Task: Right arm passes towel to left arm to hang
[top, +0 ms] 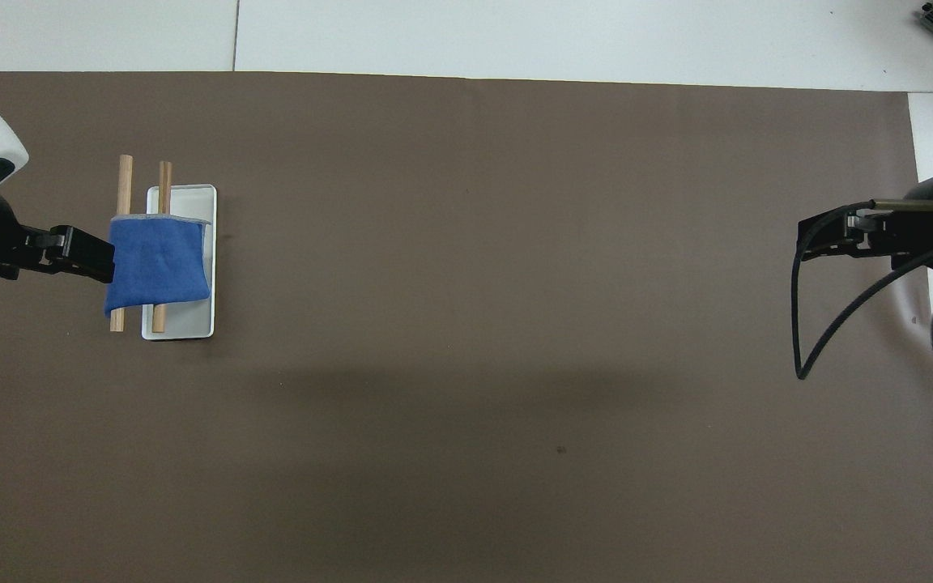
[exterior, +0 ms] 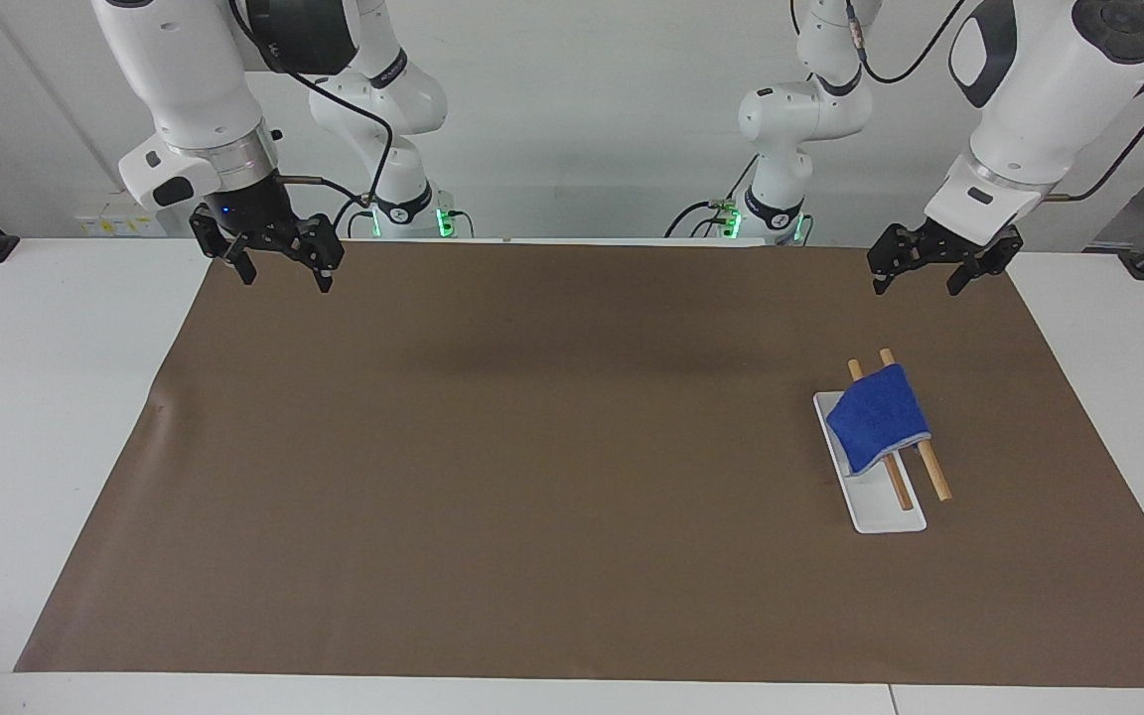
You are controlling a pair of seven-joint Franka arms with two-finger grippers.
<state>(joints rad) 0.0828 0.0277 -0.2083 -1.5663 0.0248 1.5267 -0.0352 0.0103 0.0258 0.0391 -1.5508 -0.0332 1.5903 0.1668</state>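
- Towel (exterior: 878,416) is draped over two wooden rods (exterior: 932,473) that run above a white tray (exterior: 880,516), toward the left arm's end of the counter (exterior: 532,477). One side hangs down onto the tray.
- Left tool (exterior: 936,270): up in the air over the brown mat (top: 515,324), at the mat edge next to the robots. Fingers spread wide, nothing in them. Clear of the towel in the facing view; the overhead view only makes it look like it is touching the cloth edge.
- Right tool (exterior: 279,263): raised over the mat corner at the right arm's end, well apart from the towel. Fingers apart, empty. That arm is waiting.
- Progress, my read: hang looks done. Towel sits on the rods and neither tool has hold of it, so handover and placement appear complete.
- Left to do: nothing on the towel itself as far as I can see. At most, both arms go back to rest.
- Possible nit: towel sits toward the robots' end of the rods, not centred, and more of it hangs on the tray side. Looks stable enough.
- Writing or labels: none readable. No brand visible on towel, tray, rods or arms.
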